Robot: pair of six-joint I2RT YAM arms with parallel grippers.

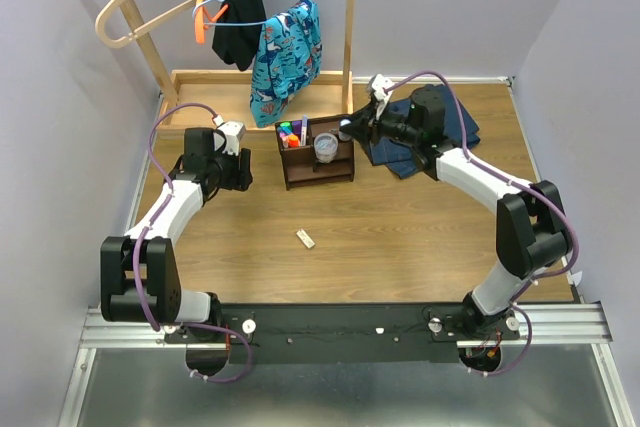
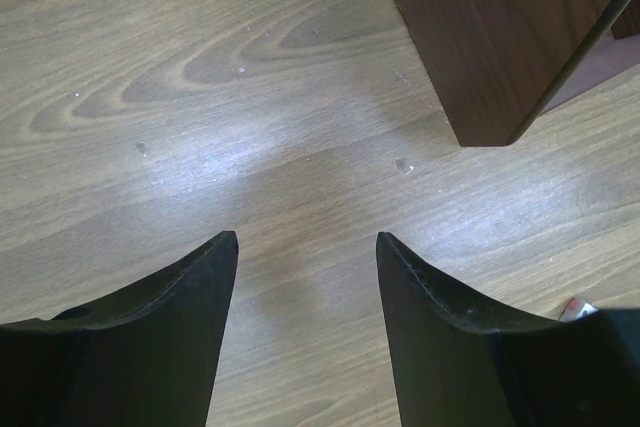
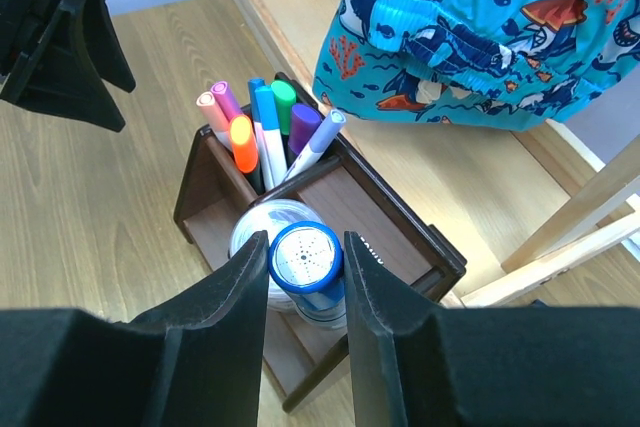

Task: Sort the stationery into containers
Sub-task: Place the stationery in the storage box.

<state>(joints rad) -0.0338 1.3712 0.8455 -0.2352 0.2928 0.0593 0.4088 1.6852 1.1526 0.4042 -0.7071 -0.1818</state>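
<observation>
Blue-capped bottle [image 3: 305, 261] is clamped in my right tool [image 3: 305, 247], over the brown organiser [image 1: 318, 175] toward the surface's far edge. My left tool [image 2: 306, 239] stands wide and empty just left of it. The eraser [image 1: 306, 239] lies mid-surface.

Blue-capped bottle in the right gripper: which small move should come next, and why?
Probably lower it a little straight down before opening. The right gripper is shut on the blue-capped bottle, which hangs over the dark organiser, close beside the clear tub; released here, it might tip against that tub.
</observation>
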